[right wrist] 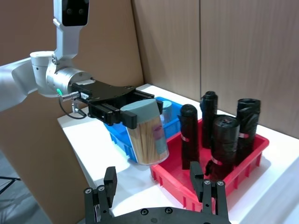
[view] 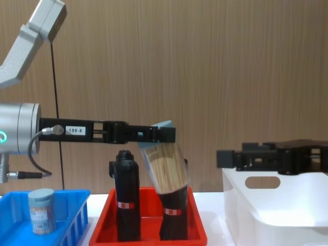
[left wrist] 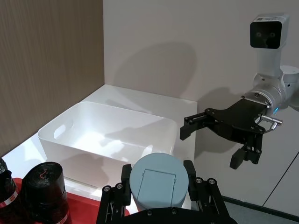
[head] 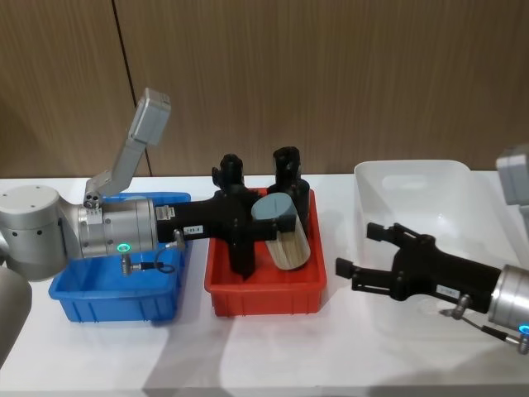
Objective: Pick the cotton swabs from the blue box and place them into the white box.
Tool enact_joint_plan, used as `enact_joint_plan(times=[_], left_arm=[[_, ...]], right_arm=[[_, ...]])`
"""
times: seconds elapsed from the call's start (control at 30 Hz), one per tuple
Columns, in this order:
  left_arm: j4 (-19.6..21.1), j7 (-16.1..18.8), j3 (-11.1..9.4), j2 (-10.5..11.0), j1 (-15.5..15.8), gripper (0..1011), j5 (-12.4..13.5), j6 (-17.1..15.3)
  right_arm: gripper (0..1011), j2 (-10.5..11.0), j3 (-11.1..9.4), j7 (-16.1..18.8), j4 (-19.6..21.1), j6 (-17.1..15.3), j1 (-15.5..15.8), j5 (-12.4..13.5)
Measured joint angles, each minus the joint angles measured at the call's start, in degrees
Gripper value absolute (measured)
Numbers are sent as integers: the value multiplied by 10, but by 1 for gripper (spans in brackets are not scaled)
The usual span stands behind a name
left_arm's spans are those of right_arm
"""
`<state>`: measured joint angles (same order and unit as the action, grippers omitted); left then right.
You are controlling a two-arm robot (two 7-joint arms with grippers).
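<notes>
The left gripper (head: 273, 217) is clamped on the lidded end of one swab tub (view: 164, 166), which hangs tilted in the air above the right half of the red tray (head: 264, 298), among the black rolls (view: 127, 205). Another tub (view: 41, 210) stands in the blue box (head: 116, 302). The right gripper (head: 357, 248) hovers empty, fingers spread, at the white box's (view: 277, 205) left edge.

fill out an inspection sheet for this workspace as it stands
surface: white table
job's things: cotton swab tub held tilted above the red tray; second tub upright in the blue box; white box empty
clutter: black rolls standing in the red tray
grippers: left gripper jaws shut on the tub's lid end; right gripper jaws open by the white box's rim
cables: grey cable looped at left wrist
surroundings: wood-panel wall
</notes>
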<state>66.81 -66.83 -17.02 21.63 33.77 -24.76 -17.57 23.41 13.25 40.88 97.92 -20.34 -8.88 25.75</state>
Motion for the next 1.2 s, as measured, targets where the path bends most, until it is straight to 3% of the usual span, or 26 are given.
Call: enact_joint_plan(times=[0.3, 1.2], left_arm=[[0, 0, 0, 0, 0, 670, 0, 0], [0, 0, 0, 0, 0, 670, 0, 0]], right_arm=[[1002, -15, 15, 18, -24, -11, -24, -13], [1002, -60, 50, 29, -101, -28, -101, -65]])
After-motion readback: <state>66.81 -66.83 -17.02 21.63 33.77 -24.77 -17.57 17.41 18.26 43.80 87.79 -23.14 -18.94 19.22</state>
